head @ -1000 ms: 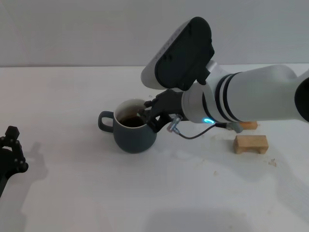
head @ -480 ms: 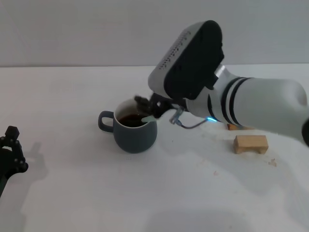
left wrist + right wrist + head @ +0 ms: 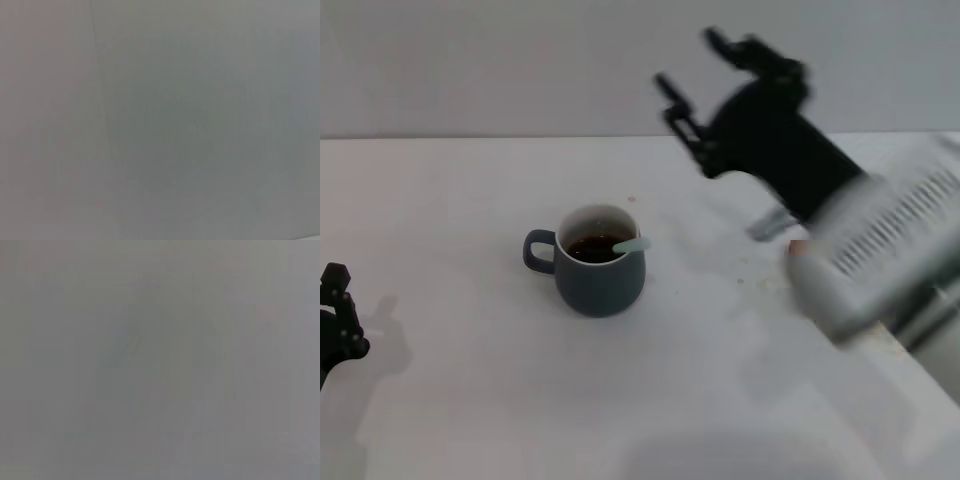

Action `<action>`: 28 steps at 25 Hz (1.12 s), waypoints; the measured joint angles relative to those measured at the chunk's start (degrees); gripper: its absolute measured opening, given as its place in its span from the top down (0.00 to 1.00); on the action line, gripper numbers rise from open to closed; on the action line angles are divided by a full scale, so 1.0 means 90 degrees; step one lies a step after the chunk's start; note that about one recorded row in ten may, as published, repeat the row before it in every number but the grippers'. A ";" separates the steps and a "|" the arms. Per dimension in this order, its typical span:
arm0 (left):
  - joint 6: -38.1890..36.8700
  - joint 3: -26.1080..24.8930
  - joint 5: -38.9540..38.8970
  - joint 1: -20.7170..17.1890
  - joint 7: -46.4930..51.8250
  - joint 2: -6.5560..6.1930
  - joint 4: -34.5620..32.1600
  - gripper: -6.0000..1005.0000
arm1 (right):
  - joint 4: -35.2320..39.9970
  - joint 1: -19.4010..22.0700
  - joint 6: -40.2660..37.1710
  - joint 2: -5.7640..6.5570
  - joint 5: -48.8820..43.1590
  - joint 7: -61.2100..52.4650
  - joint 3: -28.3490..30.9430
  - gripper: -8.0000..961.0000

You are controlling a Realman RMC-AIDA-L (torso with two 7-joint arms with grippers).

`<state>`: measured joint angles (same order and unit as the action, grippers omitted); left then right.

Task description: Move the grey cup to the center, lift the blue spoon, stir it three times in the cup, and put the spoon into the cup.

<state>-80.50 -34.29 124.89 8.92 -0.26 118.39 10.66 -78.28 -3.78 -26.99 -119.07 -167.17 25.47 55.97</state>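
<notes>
The grey cup (image 3: 598, 272) stands on the white table (image 3: 470, 200) near the middle, handle to the left, with dark brown liquid inside. The blue spoon (image 3: 631, 245) rests in the cup, its pale handle sticking out over the right rim and its bowl hidden in the liquid. My right gripper (image 3: 705, 80) is open and empty, raised high above the table, up and to the right of the cup. My left gripper (image 3: 337, 322) is parked at the table's left edge. Both wrist views show only flat grey.
My right arm (image 3: 860, 240) stretches across the right side of the table and covers the spot where the wooden blocks lay. Small crumbs (image 3: 745, 280) lie on the table right of the cup.
My right gripper has let go of the spoon, which now rests in the cup, and has swung quickly up and to the right. The cup and the left arm have stayed in place.
</notes>
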 joint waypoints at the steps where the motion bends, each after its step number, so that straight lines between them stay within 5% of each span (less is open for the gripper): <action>1: -0.0001 -0.0003 -0.0003 -0.0003 0.0000 -0.0001 -0.0002 1.00 | 0.0212 0.0129 -0.0522 -0.0004 0.0005 0.0002 -0.0024 0.45; 4: -0.0024 -0.0013 -0.0016 -0.0012 0.0000 -0.0001 0.0002 1.00 | 0.1460 0.0694 -0.3050 -0.0044 0.0499 0.0011 -0.0138 0.45; 9: -0.0041 -0.0021 -0.0020 -0.0018 0.0000 -0.0002 -0.0011 1.00 | 0.2200 0.0802 -0.4197 -0.0036 0.1464 0.0014 -0.0374 0.44; 12: -0.0042 -0.0029 -0.0024 -0.0022 0.0000 -0.0001 -0.0015 1.00 | 0.3295 0.0806 -0.5484 -0.0049 0.3039 0.0016 -0.0708 0.44; 20: -0.0008 -0.0030 -0.0030 -0.0035 0.0000 -0.0001 -0.0043 1.00 | 0.4829 0.0707 -0.6454 -0.0020 0.6187 -0.0939 -0.1222 0.41; 27: -0.0036 -0.0077 -0.0029 -0.0053 0.0000 0.0000 -0.0015 1.00 | 0.5633 0.0678 -0.6621 -0.0047 0.6431 -0.2232 -0.1278 0.36; 28: -0.0036 -0.0077 -0.0029 -0.0053 0.0000 0.0000 -0.0015 1.00 | 0.5633 0.0678 -0.6621 -0.0047 0.6431 -0.2232 -0.1278 0.29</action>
<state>-80.82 -34.99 124.62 8.44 -0.26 118.39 10.52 -27.59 2.32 -86.58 -119.49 -109.29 5.38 44.46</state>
